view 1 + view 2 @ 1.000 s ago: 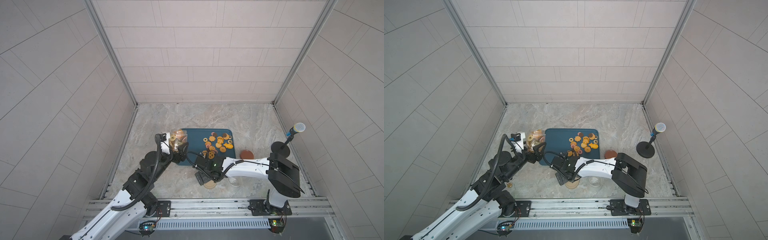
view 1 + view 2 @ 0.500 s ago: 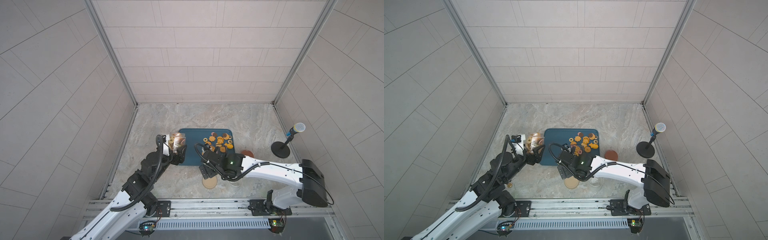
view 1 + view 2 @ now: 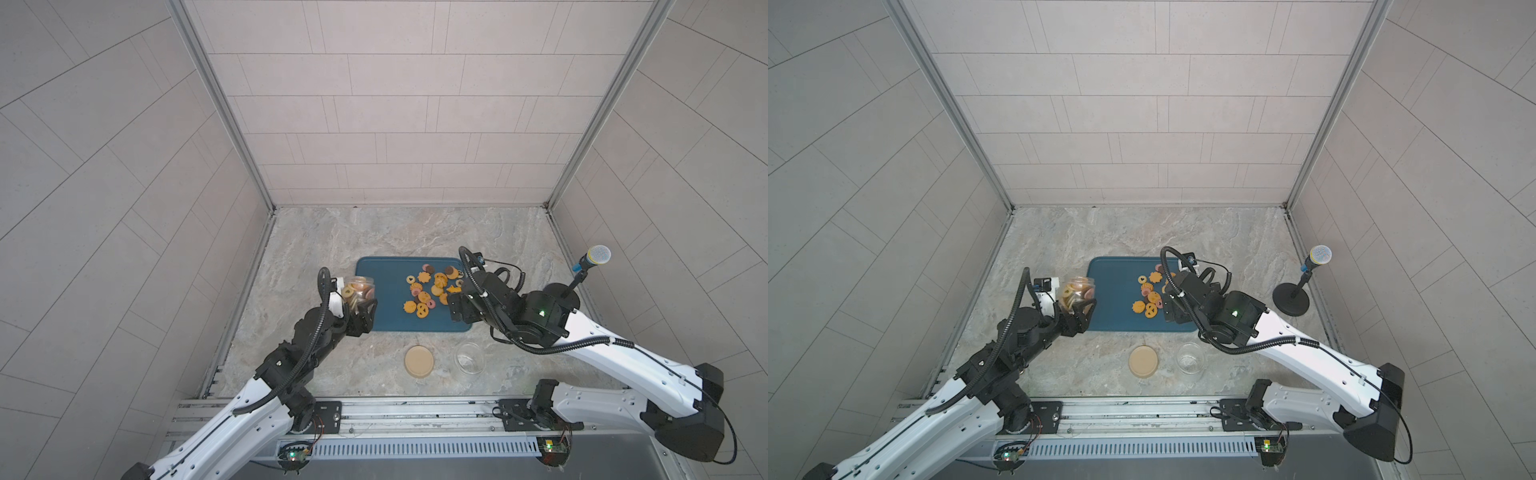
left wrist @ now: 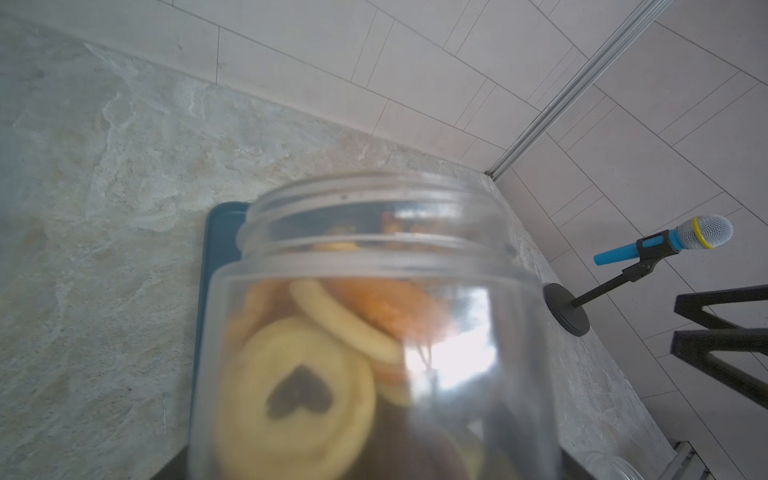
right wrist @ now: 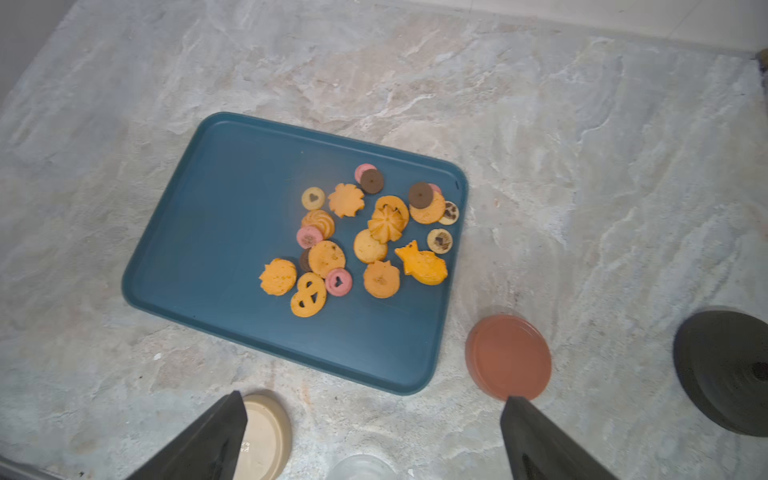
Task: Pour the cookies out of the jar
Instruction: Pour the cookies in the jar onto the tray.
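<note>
Left gripper [image 3: 357,302]: I read its jaws as clamped on the body of the clear jar [image 3: 360,290], which is held at the left edge of the blue tray [image 3: 386,309] with its mouth open. I cannot tell how far it is tilted.

Jar contents: stacked cookies [image 4: 299,386], pale rounds in front, one with a dark heart centre, orange ones behind.

Right gripper [image 5: 372,397]: jaws spread wide with nothing between them, over the tray's right end in both top views.

Tray contents: loose cookies [image 5: 365,241] scattered over its right half, mostly orange, a few pink or dark brown.

On the table just beside the tray's near edge I see a beige lid [image 3: 419,361], an empty glass jar [image 3: 470,358] and a terracotta lid [image 5: 509,357].
</note>
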You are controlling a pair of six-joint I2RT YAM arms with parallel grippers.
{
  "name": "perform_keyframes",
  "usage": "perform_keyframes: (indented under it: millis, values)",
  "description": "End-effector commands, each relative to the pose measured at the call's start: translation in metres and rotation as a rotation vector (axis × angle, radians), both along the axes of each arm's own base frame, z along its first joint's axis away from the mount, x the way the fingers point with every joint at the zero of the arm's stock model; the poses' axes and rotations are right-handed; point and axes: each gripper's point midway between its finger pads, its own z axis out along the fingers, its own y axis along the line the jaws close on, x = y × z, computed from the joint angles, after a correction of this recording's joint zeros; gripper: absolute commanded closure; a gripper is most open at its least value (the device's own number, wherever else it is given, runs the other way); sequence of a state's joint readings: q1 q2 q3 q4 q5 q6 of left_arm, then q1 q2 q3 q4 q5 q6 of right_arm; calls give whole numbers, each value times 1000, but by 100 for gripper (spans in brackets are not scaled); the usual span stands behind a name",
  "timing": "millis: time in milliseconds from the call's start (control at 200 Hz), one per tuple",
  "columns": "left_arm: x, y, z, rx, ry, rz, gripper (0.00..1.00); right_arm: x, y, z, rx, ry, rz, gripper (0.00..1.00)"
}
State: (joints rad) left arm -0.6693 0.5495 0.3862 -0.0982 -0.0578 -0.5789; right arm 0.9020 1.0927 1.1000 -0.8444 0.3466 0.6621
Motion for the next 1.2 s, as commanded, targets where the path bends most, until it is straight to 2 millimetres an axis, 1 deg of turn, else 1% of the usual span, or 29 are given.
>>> perform_keyframes:
  millis: [0,150,250,295,315,325,345,455,530,645,726,831,891,1026,1076,1116,1196]
  values:
    - [8,-11,31,-140,-75,-9,100,-1,-24,-1,-66,-10,-65,0]
    - [14,-18,8,-128,-5,-4,100,0,-46,-6,-77,-38,-147,0]
    - [19,-24,-6,-116,40,-8,100,0,-55,-12,-84,-35,-169,0]
    - [22,-28,-11,-116,59,-12,100,0,-57,-14,-85,-25,-170,0]
    - [22,-30,-9,-126,56,-13,100,0,-58,-15,-87,-22,-171,0]
    - [24,-31,-15,-116,73,-13,100,-1,-58,-15,-87,-21,-170,0]
    - [25,-33,-19,-115,84,-14,100,-1,-58,-16,-88,-18,-168,0]
    - [33,-40,-27,-118,104,-14,100,-1,-60,-18,-90,-9,-167,0]
    - [37,-41,-35,-96,125,0,100,-1,-62,-20,-90,-1,-175,0]
    - [40,-41,-49,-84,209,20,100,-2,-67,-23,-79,10,-185,0]
    - [41,-43,-53,-67,251,19,100,-3,-70,-24,-71,12,-192,0]
    - [44,-41,-60,-54,313,36,100,-5,-75,-25,-60,20,-204,0]
    - [47,-36,-66,-56,359,61,100,-5,-77,-25,-53,24,-210,0]
    - [54,-31,-84,-128,519,89,100,-7,-80,-24,-50,34,-218,0]
    - [55,-35,-89,-155,572,65,100,-7,-81,-23,-50,35,-221,0]
    - [54,-43,-90,-172,606,8,100,-7,-82,-22,-46,33,-223,0]
    - [51,-51,-99,-167,694,-29,100,-7,-83,-21,-41,33,-226,0]
